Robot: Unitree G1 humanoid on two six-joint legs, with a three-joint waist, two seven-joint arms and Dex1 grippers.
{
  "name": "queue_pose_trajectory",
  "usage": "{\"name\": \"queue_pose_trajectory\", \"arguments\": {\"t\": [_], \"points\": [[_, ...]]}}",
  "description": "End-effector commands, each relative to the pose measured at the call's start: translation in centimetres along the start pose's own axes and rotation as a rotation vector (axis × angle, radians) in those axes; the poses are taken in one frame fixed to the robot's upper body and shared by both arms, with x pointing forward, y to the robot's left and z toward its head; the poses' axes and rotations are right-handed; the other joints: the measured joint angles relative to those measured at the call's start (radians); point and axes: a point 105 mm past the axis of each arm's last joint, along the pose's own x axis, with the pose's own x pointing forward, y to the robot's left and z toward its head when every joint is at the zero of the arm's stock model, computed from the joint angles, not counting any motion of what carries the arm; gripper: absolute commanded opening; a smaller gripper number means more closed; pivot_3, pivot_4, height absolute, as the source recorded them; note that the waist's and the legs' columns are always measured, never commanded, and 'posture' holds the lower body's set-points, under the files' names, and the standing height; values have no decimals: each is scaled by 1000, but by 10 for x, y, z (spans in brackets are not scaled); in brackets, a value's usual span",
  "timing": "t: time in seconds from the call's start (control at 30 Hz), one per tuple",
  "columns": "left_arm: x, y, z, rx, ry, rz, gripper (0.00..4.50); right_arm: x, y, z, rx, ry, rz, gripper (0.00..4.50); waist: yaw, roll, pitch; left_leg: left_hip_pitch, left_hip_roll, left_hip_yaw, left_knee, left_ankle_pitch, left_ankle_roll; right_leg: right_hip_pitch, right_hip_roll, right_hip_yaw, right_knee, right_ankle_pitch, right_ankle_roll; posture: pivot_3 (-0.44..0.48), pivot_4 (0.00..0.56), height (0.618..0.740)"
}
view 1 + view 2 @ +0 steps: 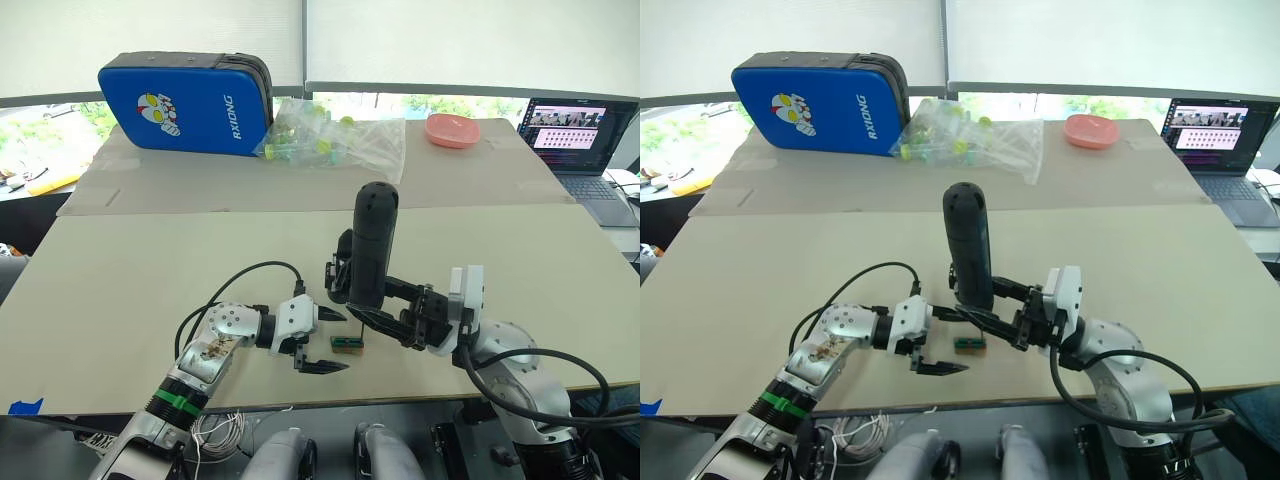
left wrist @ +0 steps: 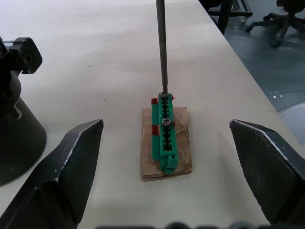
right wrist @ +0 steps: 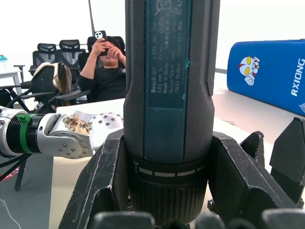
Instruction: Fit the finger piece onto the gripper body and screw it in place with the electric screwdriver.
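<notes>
right tool [image 1: 400, 318] clenched on the electric screwdriver [image 1: 372, 245], upright by the table's [image 1: 150, 270] near edge | bit tip on the green block [image 2: 164, 131] | left tool [image 1: 322, 340] released beside it | screwing apparently under way

My two head eyes look forward and down over the table [image 1: 150, 270], sharing nearly the same scene. The left wrist camera sits close above the green block [image 2: 165, 126]; the right wrist camera hugs the electric screwdriver [image 3: 171, 81].
</notes>
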Motion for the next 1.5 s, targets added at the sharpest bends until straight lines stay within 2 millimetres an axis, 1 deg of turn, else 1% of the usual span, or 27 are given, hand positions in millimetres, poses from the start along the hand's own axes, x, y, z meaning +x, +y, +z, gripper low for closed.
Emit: {"name": "queue_pose_trajectory", "arguments": {"t": [0.03, 0.3, 0.67, 0.83, 0.97, 1.1, 1.33, 1.43, 1.5], "points": [[-1, 4, 8, 31, -21, 13, 4500, 1, 0, 13, -46, -43, 11, 1897, 0, 0, 0, 0, 0, 0, 0, 0, 0, 0, 0, 0, 0, 0, 0, 0, 150, 740], [-1, 4, 8, 32, -18, 14, 4500, -1, 0, 12, -48, -40, 10, 1897, 0, 0, 0, 0, 0, 0, 0, 0, 0, 0, 0, 0, 0, 0, 0, 0, 150, 740], [-2, 6, 9, 34, -18, 18, 4500, 3, -1, 8, -41, -39, 8, 1897, 0, 0, 0, 0, 0, 0, 0, 0, 0, 0, 0, 0, 0, 0, 0, 0, 150, 740], [-3, 7, 8, 33, -16, 24, 4500, 4, -1, 11, -45, -45, 17, 1897, 0, 0, 0, 0, 0, 0, 0, 0, 0, 0, 0, 0, 0, 0, 0, 0, 150, 740], [-5, 6, 8, 25, -17, 35, 4500, 6, 3, 24, -62, -66, 40, 1897, 0, 0, 0, 0, 0, 0, 0, 0, 0, 0, 0, 0, 0, 0, 0, 0, 150, 740], [-12, 7, 9, -9, -29, 56, 4500, 9, 5, 37, -72, -77, 65, 1897, -1, 0, 0, 0, 0, 0, 0, 0, 0, 0, 0, 0, 0, 0, 0, 0, 150, 740], [-34, 2, 11, -63, -30, 83, 4500, 22, 6, 65, 0, -99, 130, 1897, -7, 0, 0, 0, 0, 0, 0, -1, 1, 0, 0, 0, 0, 0, 0, 0, 150, 740], [-50, 2, 16, -92, -28, 100, 4500, 36, 2, 81, 73, -111, 177, 1897, -13, 0, 0, 0, 0, 0, 0, -3, 5, -1, 0, 0, 0, 0, 0, 0, 150, 740], [-55, 2, 18, -104, -25, 103, 4500, 41, -2, 88, 109, -108, 196, 1897, -16, 0, 0, 0, 0, 0, 0, -4, 6, -1, 0, 0, 0, 0, 0, 0, 150, 740]]}}
